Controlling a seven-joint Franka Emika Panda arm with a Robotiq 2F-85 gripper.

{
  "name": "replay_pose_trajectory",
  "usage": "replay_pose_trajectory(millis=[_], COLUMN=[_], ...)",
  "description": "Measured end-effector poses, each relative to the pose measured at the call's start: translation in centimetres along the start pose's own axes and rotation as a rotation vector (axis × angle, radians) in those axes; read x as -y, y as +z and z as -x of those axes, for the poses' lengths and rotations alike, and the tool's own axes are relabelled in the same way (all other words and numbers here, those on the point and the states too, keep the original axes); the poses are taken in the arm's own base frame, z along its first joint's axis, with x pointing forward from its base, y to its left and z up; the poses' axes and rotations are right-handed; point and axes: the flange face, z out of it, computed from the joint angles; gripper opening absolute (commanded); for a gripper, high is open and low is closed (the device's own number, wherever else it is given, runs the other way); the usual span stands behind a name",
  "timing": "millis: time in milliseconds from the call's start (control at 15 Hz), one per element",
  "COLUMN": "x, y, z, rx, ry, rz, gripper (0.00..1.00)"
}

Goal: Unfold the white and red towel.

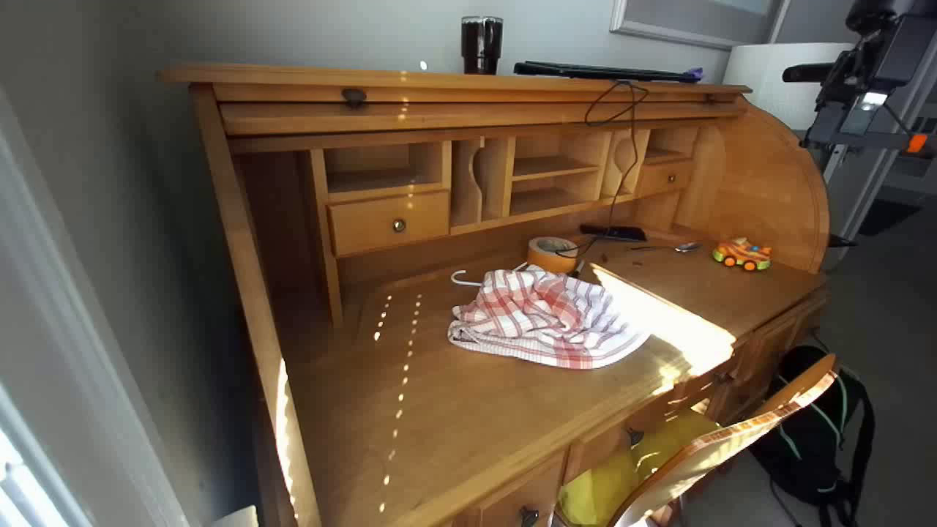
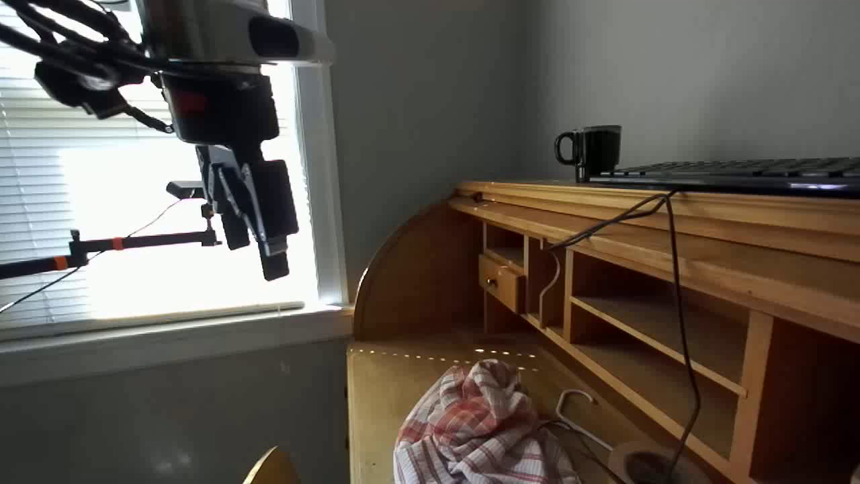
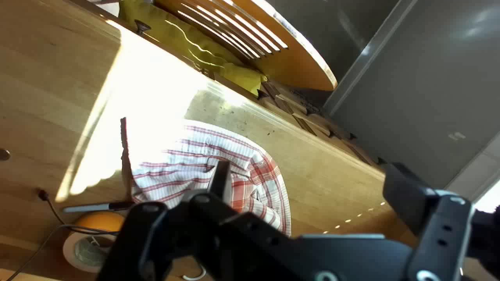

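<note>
The white and red towel (image 1: 549, 318) lies crumpled on the wooden desk, bunched and heaped in the middle. It also shows in an exterior view (image 2: 480, 430) and in the wrist view (image 3: 242, 156), where a strip of glare washes out part of it and the gripper covers another part. My gripper (image 2: 256, 252) hangs in the air in front of the window, higher than the towel and apart from it. In the wrist view the gripper (image 3: 312, 187) has its fingers wide apart with nothing between them.
On the roll-top desk (image 1: 410, 410) near the towel are a tape roll (image 1: 553, 255), a white hook (image 1: 465, 278) and a dark cable. A toy car (image 1: 742, 254) and a spoon (image 1: 687, 247) lie farther along. A chair (image 1: 732, 439) stands at the front edge; cubbies rise behind.
</note>
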Motion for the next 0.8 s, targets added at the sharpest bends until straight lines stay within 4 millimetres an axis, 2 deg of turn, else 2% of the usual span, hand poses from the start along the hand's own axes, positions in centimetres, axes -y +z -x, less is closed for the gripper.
replay_pose_trajectory(millis=[533,800], x=[0.0,-1.8], y=[0.1,1.7], z=[-0.2,-2.7], rx=[-0.004,-0.038], ry=[-0.004,-0.033], rz=[0.010,0.062], gripper=[1.00,1.00])
